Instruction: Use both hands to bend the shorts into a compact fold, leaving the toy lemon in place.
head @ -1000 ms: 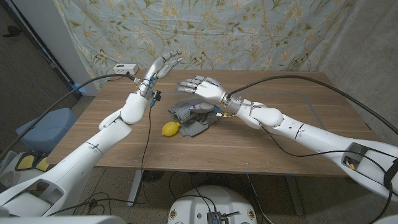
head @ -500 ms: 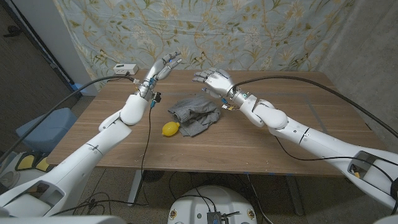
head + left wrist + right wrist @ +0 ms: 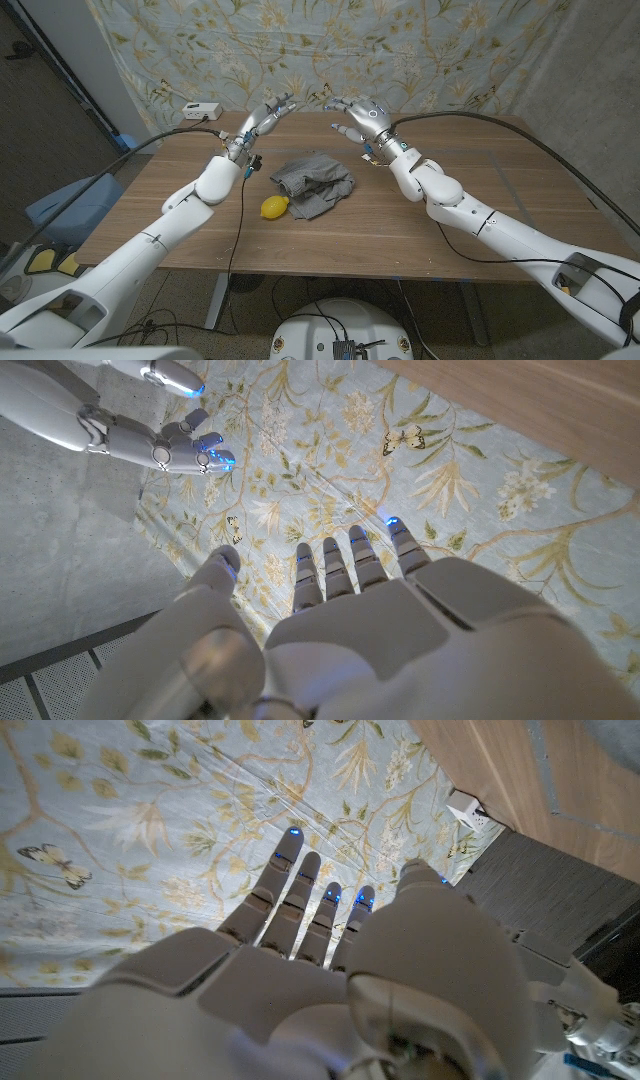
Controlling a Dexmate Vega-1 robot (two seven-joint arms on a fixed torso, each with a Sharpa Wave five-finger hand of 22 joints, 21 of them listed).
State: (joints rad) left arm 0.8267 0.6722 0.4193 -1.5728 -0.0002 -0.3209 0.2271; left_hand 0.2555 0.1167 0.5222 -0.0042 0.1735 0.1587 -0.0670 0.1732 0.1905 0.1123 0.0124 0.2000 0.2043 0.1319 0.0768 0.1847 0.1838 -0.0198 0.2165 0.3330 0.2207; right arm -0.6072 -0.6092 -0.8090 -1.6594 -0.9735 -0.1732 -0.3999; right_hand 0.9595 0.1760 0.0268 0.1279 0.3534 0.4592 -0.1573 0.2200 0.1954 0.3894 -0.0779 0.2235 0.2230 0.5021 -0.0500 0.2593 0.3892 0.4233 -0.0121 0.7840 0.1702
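Left robot hand: the white left robot hand (image 3: 262, 117) is raised above the far left part of the brown wooden tabletop (image 3: 450, 220), fingers spread and straight, holding nothing; its wrist view shows the same robot hand (image 3: 350, 610) with fingers apart against the floral cloth.
Right robot hand: the white right robot hand (image 3: 358, 117) hangs in the air over the far edge of the tabletop, fingers apart and slightly curled, empty (the right wrist view shows this robot hand (image 3: 300, 960) with fingertips lit blue, nothing between them).
Arms: both white arms reach in from the near corners and angle toward the middle, the two hands well apart from each other and clear of the cloth.
Shorts: the grey crumpled fabric shorts (image 3: 314, 184) lie bunched in an uneven heap near the middle of the tabletop, edges ragged, below and between the two raised hands, touched by neither.
Lemon: the small yellow toy lemon (image 3: 274, 207) sits just beside the shorts' near left edge, so close that contact cannot be told.
Open room: bare wood extends to the right of the shorts and toward the near edge.
Backdrop: a pale blue floral curtain (image 3: 420, 60) hangs behind the tabletop; a small white box (image 3: 201, 110) sits at the far left corner.
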